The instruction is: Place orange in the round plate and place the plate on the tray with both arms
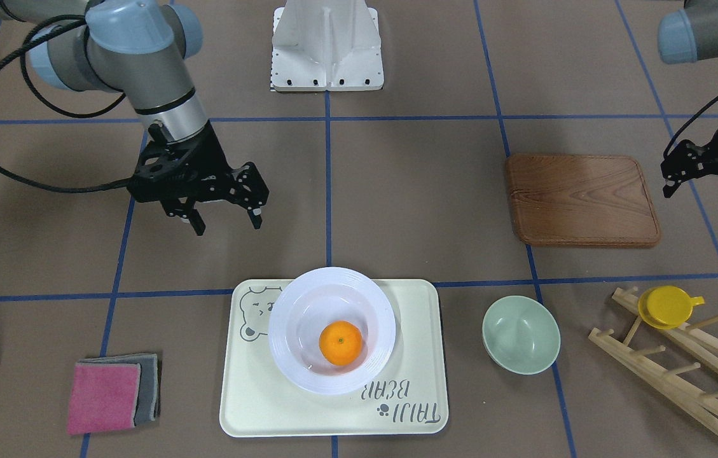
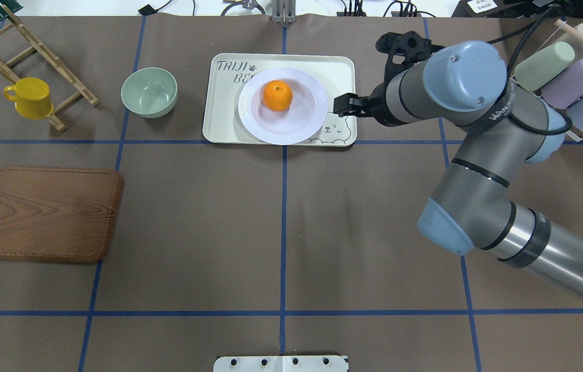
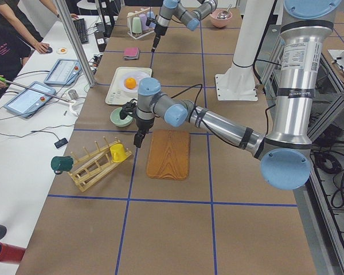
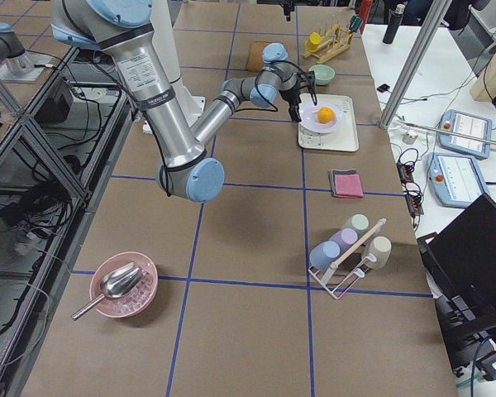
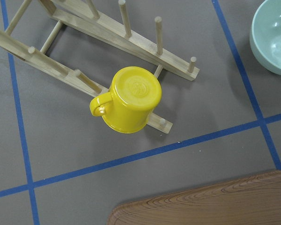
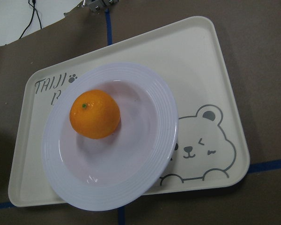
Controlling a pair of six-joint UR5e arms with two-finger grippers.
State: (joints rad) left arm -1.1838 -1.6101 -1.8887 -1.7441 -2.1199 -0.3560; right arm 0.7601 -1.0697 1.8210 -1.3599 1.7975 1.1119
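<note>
The orange (image 1: 340, 342) lies in the sunken centre of the white round plate (image 1: 289, 356). The plate rests on the cream bear tray (image 1: 257, 407), with its rim slightly over the tray's robot-side edge. My right gripper (image 1: 227, 226) hangs open and empty above the table, short of the tray on the robot's side and apart from the plate. Its wrist view looks down on the orange (image 6: 94, 114), the plate (image 6: 145, 187) and the tray (image 6: 201, 61). My left gripper (image 1: 699, 196) is open and empty beside the wooden board, far from the tray.
A brown wooden board (image 1: 581, 200), a pale green bowl (image 1: 521, 334) and a yellow cup (image 1: 667, 306) on a wooden rack (image 1: 683, 375) lie on my left side. Pink and grey cloths (image 1: 110, 394) lie beyond my right gripper. Pastel cups (image 2: 560, 72) stand at far right.
</note>
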